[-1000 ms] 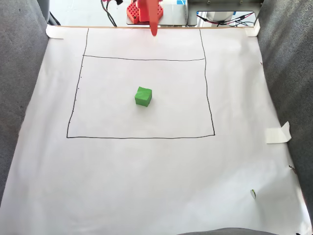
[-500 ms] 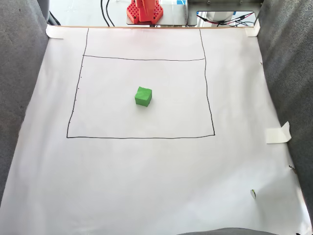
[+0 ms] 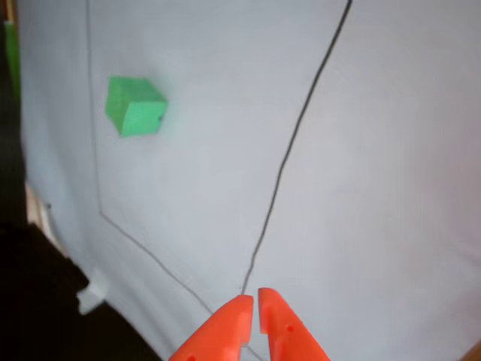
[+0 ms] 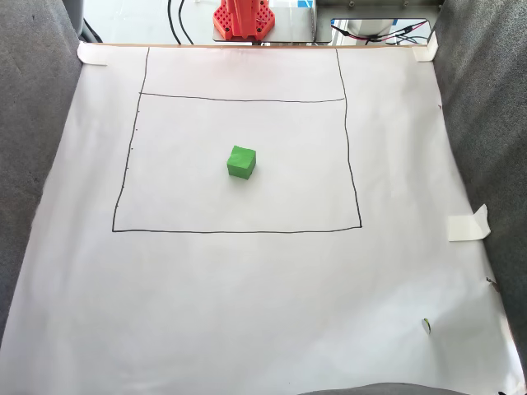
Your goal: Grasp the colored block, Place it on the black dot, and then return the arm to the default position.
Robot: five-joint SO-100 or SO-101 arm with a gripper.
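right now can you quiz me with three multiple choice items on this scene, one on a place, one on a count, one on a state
1. Where does the green cube sit in the fixed view?
A. inside the drawn black rectangle
B. on the grey cloth
C. on the tape tab

2. How many green cubes lie on the white paper?
A. three
B. one
C. two

3. How does the orange gripper stand in the other view?
A. clamped on the cube
B. spread wide over the cube
C. fingers nearly together, holding nothing

Key: 1 A, the lines ring the cube on all sides; 2 B, a single cube shows in both views; 3 C, only a thin slit parts the tips, far from the cube.
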